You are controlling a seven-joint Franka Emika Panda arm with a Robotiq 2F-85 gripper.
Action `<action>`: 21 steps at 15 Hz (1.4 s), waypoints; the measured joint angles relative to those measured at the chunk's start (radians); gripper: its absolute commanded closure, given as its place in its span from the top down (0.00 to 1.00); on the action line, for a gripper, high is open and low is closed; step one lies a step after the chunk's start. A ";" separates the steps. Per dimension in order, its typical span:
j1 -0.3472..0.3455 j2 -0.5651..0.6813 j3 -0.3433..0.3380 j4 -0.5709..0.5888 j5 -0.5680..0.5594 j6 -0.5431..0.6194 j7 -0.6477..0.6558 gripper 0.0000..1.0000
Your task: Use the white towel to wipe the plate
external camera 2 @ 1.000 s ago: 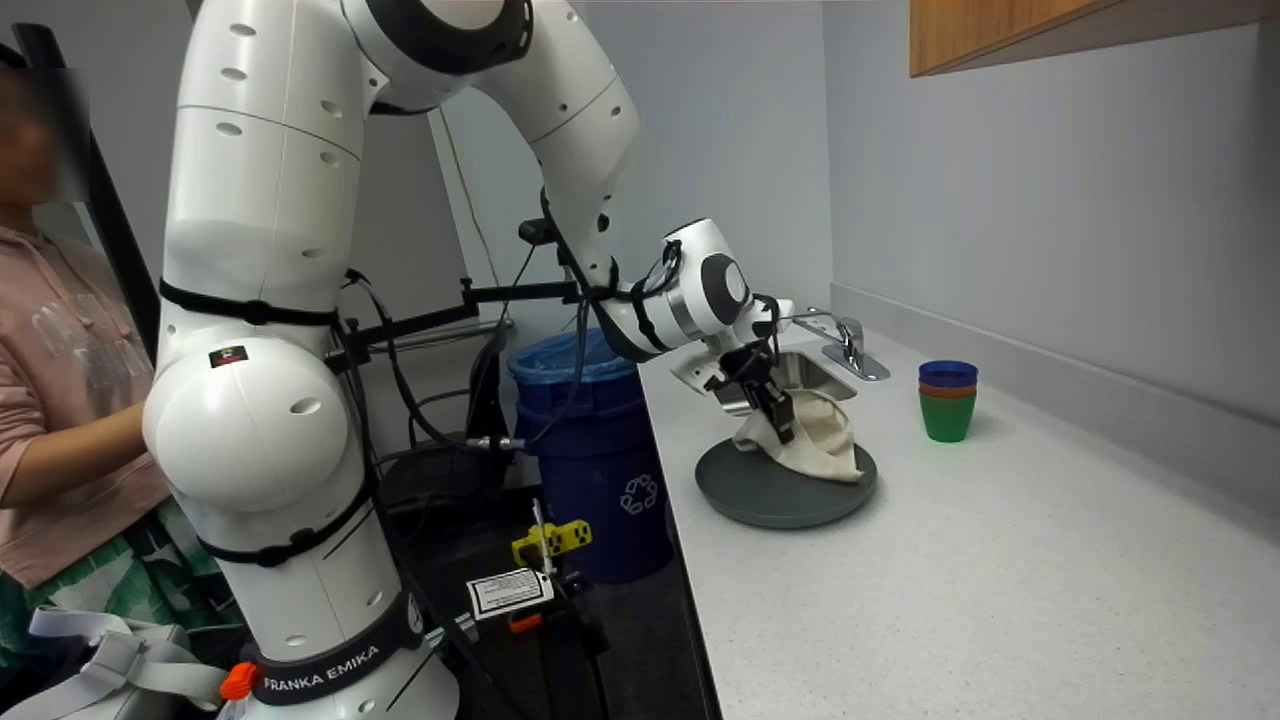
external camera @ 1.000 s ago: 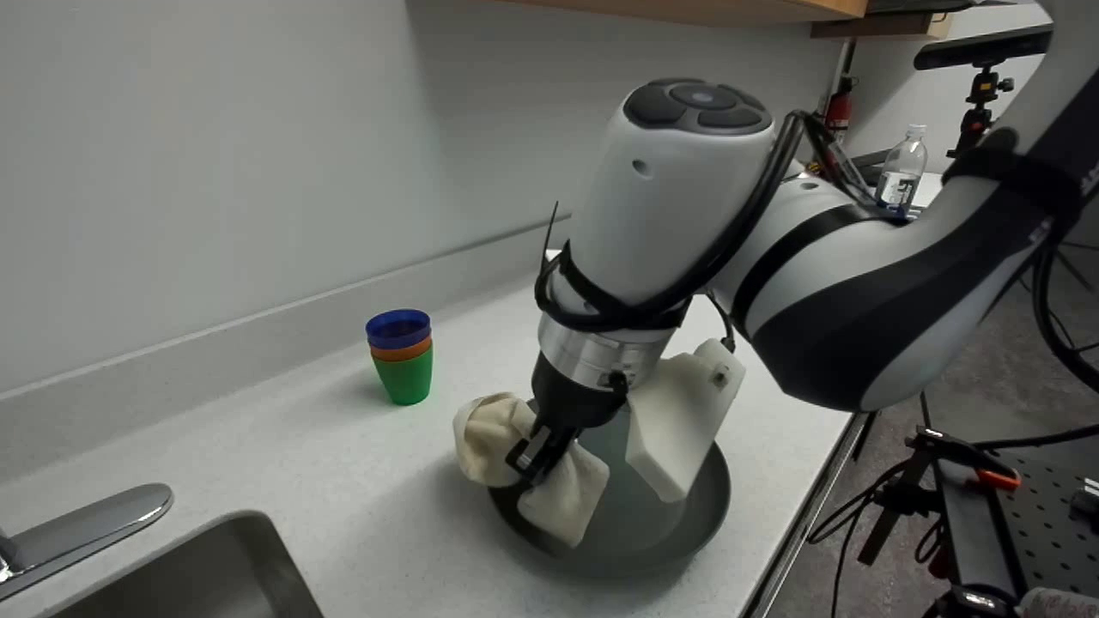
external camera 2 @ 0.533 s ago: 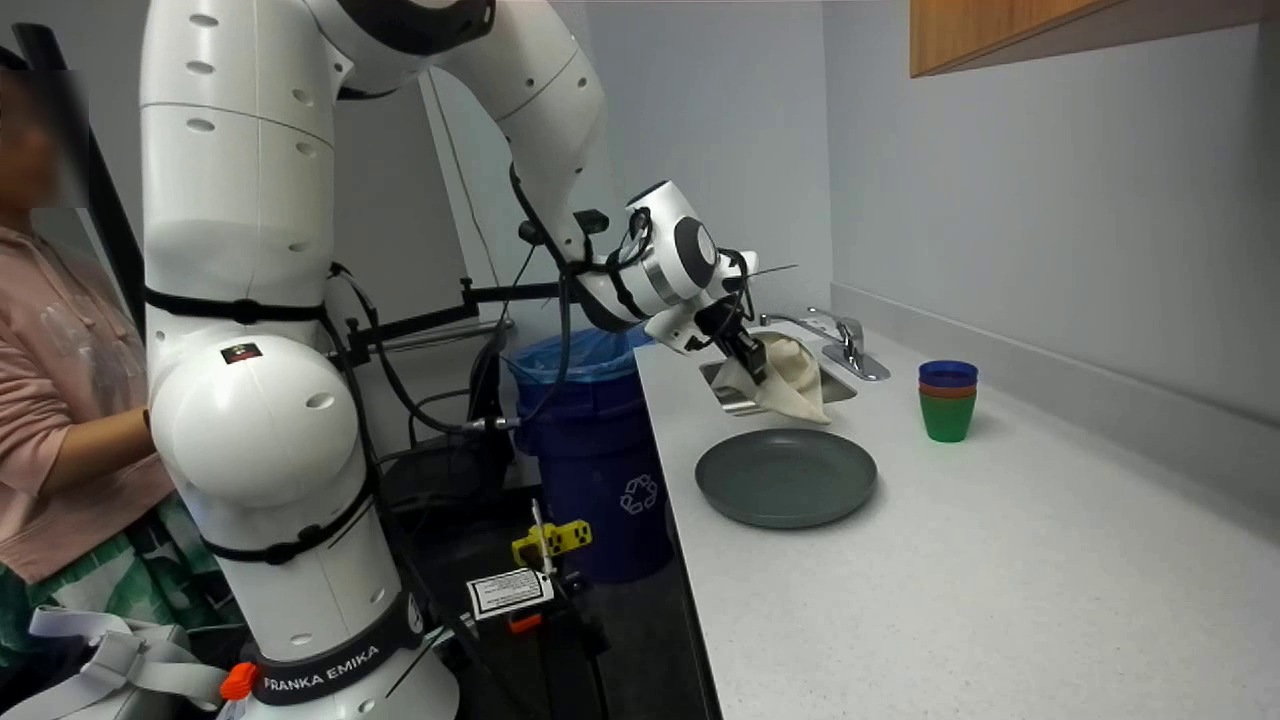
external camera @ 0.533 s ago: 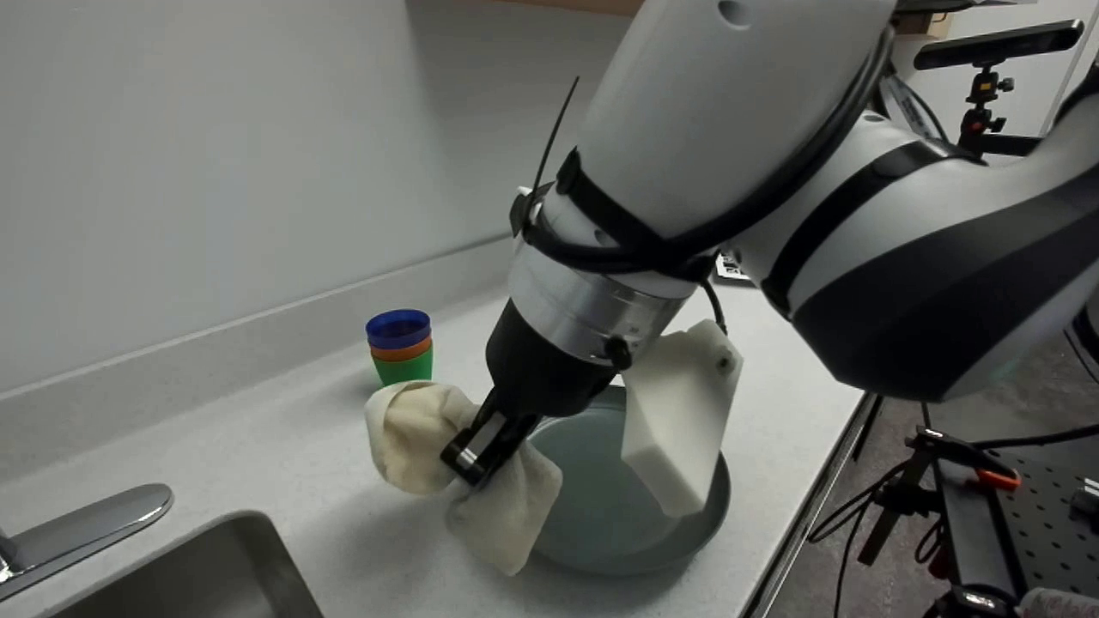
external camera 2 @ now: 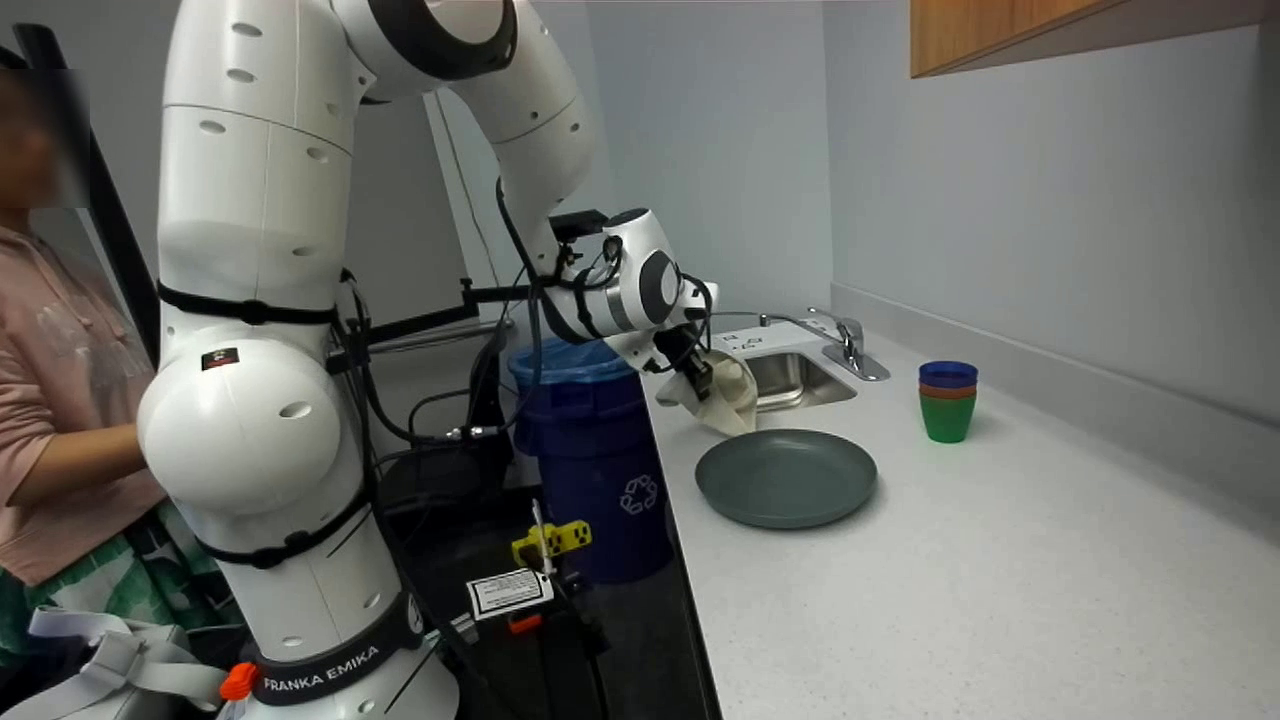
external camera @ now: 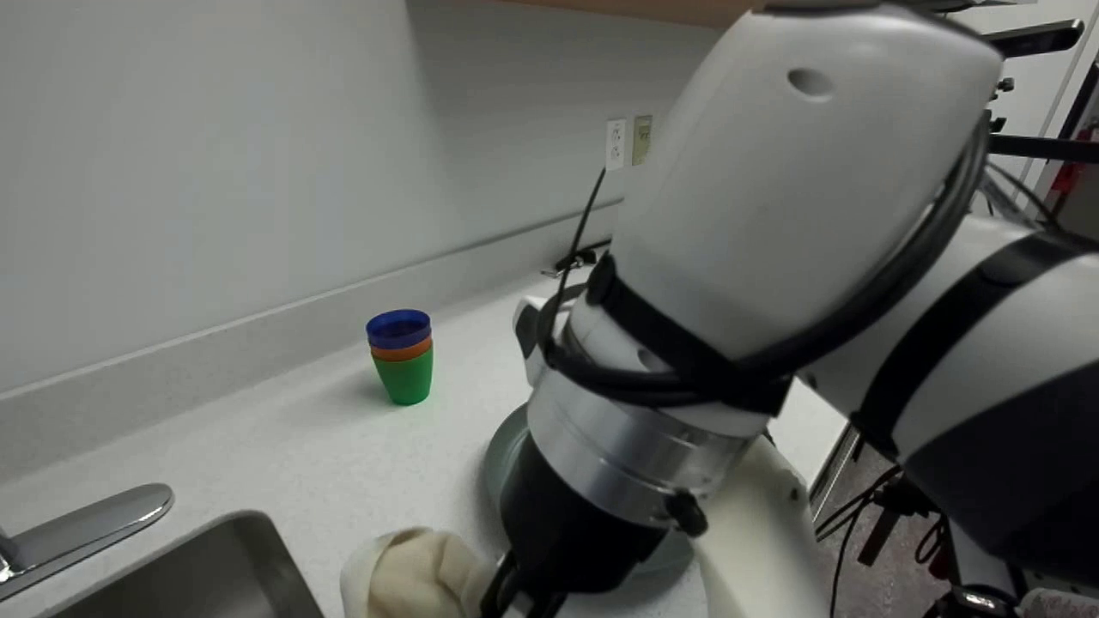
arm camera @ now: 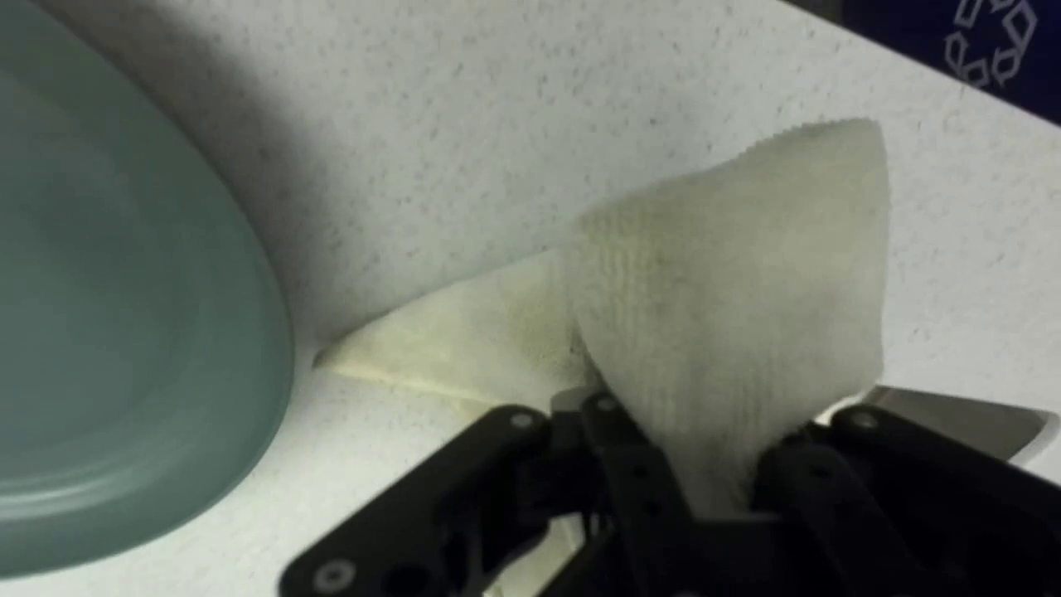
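Note:
The white towel [external camera 2: 735, 398] is an off-white cloth, bunched and hanging from my gripper [external camera 2: 704, 382]. The gripper is shut on it. In the wrist view, the towel [arm camera: 738, 274] comes up between the fingers and spreads out, and a pointed corner lies toward the plate. The plate [external camera 2: 787, 478] is dark grey-green, round and flat on the counter. In the wrist view, the plate [arm camera: 124, 290] is at the left, apart from the towel's corner. The towel is beside the plate, not over it. I cannot tell whether it touches the counter. In an exterior view, the arm hides much of the plate [external camera: 505, 446].
A stack of blue, orange and green cups [external camera: 408, 378] stands near the wall. The sink [external camera 2: 800, 382] and faucet [external camera 2: 848, 350] are beyond the plate. A blue recycling bin [external camera 2: 590, 480] stands off the counter's open edge. A wooden cabinet [external camera 2: 1060, 35] hangs above.
My gripper has carried the towel off the plate, first toward the sink, then toward the counter's open edge. The towel stays held. The plate and cups have not moved.

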 measured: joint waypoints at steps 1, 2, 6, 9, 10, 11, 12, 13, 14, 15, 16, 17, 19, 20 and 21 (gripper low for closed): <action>-0.021 0.011 0.022 -0.002 0.005 -0.009 -0.019 0.63; -0.038 0.019 0.034 -0.003 0.005 -0.021 -0.034 0.69; -0.085 0.023 0.035 -0.002 0.004 -0.059 -0.087 0.99; -0.109 0.014 0.016 0.000 -0.006 -0.082 -0.109 1.00; -0.115 0.008 0.007 0.001 -0.008 -0.093 -0.115 1.00; -0.122 0.000 -0.001 0.002 -0.008 -0.109 -0.122 1.00; -0.134 -0.008 -0.004 0.002 -0.007 -0.126 -0.132 1.00; -0.147 -0.018 -0.004 0.002 -0.005 -0.145 -0.142 1.00; -0.160 -0.028 -0.004 0.001 -0.004 -0.164 -0.152 1.00; -0.173 -0.041 -0.004 0.001 -0.004 -0.182 -0.164 1.00; -0.187 -0.055 -0.003 0.000 -0.003 -0.199 -0.178 1.00; -0.199 -0.071 -0.003 -0.001 -0.002 -0.214 -0.192 1.00; -0.220 -0.106 -0.003 -0.003 -0.002 -0.235 -0.216 1.00; -0.229 -0.125 -0.003 -0.005 -0.002 -0.238 -0.226 1.00; -0.237 -0.146 -0.003 -0.010 -0.001 -0.238 -0.234 1.00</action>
